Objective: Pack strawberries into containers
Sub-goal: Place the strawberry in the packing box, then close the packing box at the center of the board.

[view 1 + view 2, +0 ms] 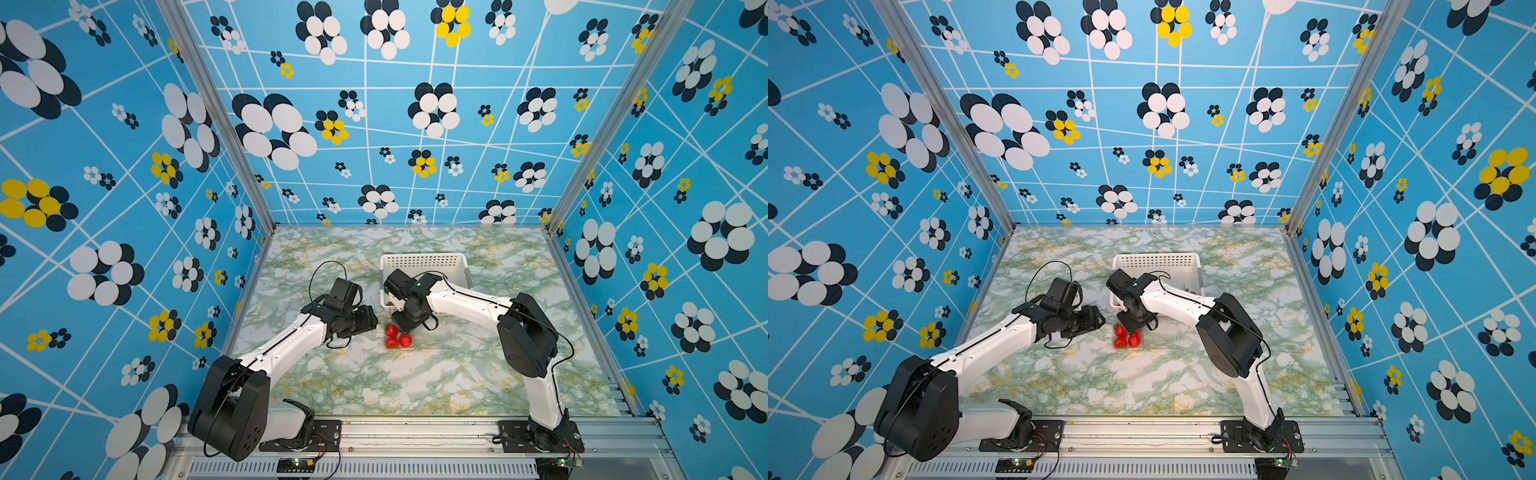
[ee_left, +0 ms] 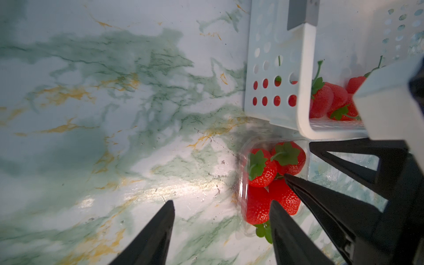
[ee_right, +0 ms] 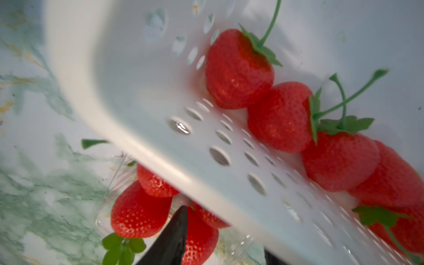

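Jaws are being held apart and empty on left gripper (image 2: 222,203) and right gripper (image 2: 297,159); full container (image 2: 241,183) is being hovered over by the right, strawberries (image 2: 330,101) in basket (image 2: 302,80) just beyond.

- A lab robot test cell is showing here: printed blue flower panels (image 1: 374,124) are closing in three sides.
- Bare aluminium posts (image 1: 220,124) are framing the panels.
- A marble-print surface (image 1: 374,386) is serving as the floor.
- The left arm (image 1: 286,340) and right arm (image 1: 465,305) are sitting bolted to a slotted rail (image 1: 415,432) along the near edge, beside a wired circuit board (image 1: 295,462).
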You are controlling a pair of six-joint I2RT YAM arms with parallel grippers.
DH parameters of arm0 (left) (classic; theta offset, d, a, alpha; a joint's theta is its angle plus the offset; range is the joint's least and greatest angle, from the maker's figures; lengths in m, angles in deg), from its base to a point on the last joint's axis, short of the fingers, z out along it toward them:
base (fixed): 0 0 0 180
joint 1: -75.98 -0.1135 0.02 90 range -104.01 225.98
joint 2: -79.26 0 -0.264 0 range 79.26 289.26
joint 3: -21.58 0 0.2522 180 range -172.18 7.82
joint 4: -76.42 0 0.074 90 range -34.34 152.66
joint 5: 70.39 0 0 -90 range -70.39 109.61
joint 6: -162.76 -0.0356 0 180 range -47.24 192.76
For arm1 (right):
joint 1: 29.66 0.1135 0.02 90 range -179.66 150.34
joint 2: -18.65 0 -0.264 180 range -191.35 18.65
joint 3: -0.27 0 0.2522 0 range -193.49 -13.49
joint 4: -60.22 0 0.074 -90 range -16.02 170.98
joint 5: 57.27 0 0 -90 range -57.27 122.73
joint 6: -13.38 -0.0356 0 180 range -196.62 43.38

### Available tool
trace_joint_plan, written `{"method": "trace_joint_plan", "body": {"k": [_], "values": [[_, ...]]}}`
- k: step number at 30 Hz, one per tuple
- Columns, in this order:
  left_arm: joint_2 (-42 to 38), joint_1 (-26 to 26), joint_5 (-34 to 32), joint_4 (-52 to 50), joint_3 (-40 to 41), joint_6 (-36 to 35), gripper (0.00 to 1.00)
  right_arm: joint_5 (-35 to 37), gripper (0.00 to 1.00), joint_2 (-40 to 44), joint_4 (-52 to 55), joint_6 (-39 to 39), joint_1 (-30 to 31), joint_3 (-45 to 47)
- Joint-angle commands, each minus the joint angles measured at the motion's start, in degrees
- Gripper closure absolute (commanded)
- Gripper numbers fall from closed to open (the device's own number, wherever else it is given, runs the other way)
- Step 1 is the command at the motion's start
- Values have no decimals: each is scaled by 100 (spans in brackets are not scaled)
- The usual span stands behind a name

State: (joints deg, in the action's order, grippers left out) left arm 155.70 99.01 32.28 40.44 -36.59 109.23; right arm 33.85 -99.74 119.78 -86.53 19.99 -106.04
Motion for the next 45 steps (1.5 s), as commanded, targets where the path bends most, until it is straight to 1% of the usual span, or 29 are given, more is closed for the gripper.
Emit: {"method": "trace_joint_plan", "body": {"k": [1, 10, 15, 20, 22, 24, 29, 33, 39, 45], "values": [[37, 52, 61, 51, 98, 27, 33, 31, 46, -88, 43, -61, 11, 43], [-57, 69, 35, -27, 173, 40, 33, 238, 46, 403, 119, -138, 11, 307], [-215, 78, -18, -124, 258, 43, 33, 123, 46, 946, -28, -263, 10, 637], [-155, 140, -27, -72, 260, 63, 34, 121, 46, 1205, -11, -351, 10, 682], [-123, 198, -42, -26, 239, 82, 34, 184, 46, 1317, 53, -465, 3, 714], [-71, 241, -39, 21, 200, 86, 34, 221, 46, 1451, 162, -742, -15, 796], [154, 320, -15, 87, 73, 52, 34, -241, 46, 2312, -364, -1802, -110, 1858], [364, 413, 51, 261, 21, 43, 34, -194, 45, 2868, -622, -2342, -191, 2699], [588, 483, 36, 344, -134, -30, 35, -353, 44, 3329, -1073, -2742, -532, 3610], [776, 516, 30, 428, -236, -41, 35, -591, 43, 3568, -1368, -2764, -1033, 4165]]}}
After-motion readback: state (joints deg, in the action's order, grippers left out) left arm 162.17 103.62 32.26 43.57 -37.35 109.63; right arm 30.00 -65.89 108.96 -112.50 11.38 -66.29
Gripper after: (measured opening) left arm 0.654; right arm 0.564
